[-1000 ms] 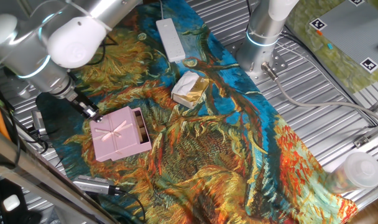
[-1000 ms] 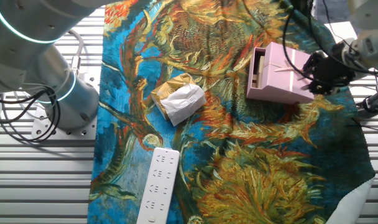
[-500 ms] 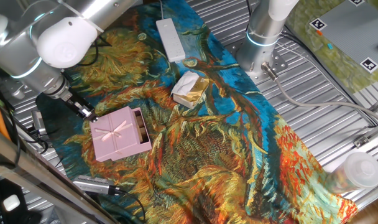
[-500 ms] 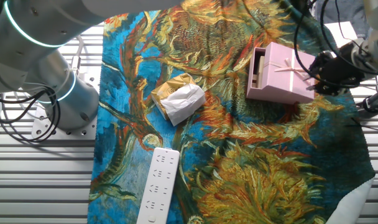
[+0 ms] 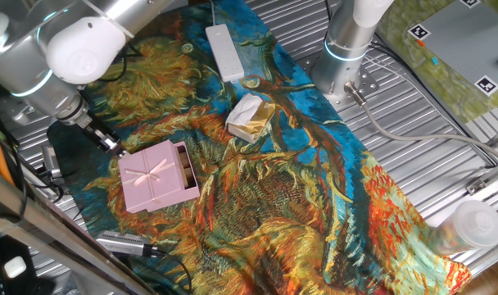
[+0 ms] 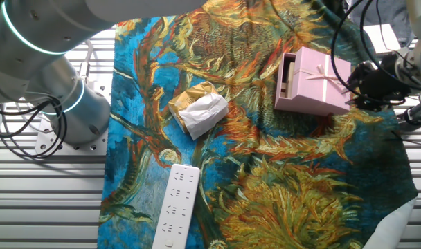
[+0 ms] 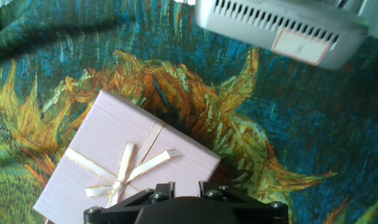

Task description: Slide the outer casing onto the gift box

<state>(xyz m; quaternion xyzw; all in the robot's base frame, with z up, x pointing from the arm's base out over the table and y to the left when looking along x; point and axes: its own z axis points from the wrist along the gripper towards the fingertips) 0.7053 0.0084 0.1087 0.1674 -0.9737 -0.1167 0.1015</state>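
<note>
Hovering just off the sleeve, the claw holds nothing, its opening hidden; the tray pokes out, needing a further push.

No readable words, brands or numbers anywhere. Black-and-white square marker tags on the pale board at the far corner of the worktop: patterns only, no text. Small label on the grey housing in the hand view: print too blurred to read. Socket holes on the white power strip: no readable text.
</note>
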